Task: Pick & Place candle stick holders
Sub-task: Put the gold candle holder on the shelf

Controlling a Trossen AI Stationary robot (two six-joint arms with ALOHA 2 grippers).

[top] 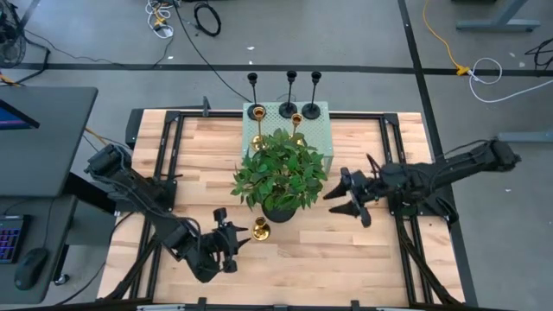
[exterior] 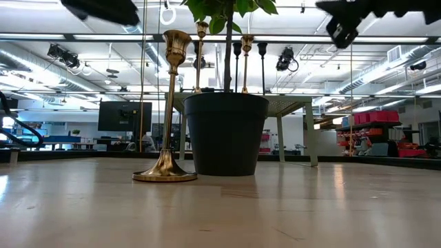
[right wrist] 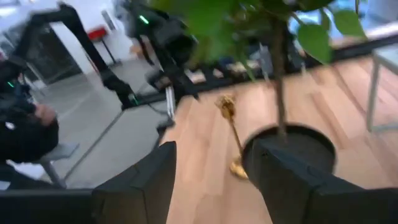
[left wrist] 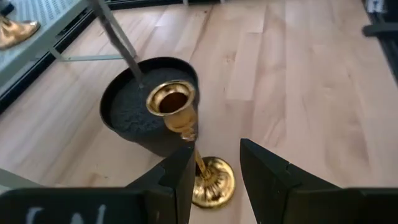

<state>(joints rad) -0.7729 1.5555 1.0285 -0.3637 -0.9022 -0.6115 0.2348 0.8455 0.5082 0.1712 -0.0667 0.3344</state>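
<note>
One gold candle stick holder (top: 261, 229) stands upright on its round base on the wooden table, just left of the black plant pot (top: 278, 210). It also shows in the low view (exterior: 165, 117). My left gripper (top: 238, 238) is open and hangs above and to the left of it. In the left wrist view the holder (left wrist: 186, 130) stands ahead of the gap between the fingers, untouched. Three black holders (top: 291, 82) and two gold ones (top: 297, 121) stand on the green perforated stand (top: 315, 134) at the far side. My right gripper (top: 350, 197) is open and empty, right of the pot.
The leafy plant (top: 281, 173) spreads over the table's middle between the two grippers and the green stand. Black frame rails (top: 173, 155) run along the table's left and right sides. Bare wood lies along the near edge (top: 311, 268).
</note>
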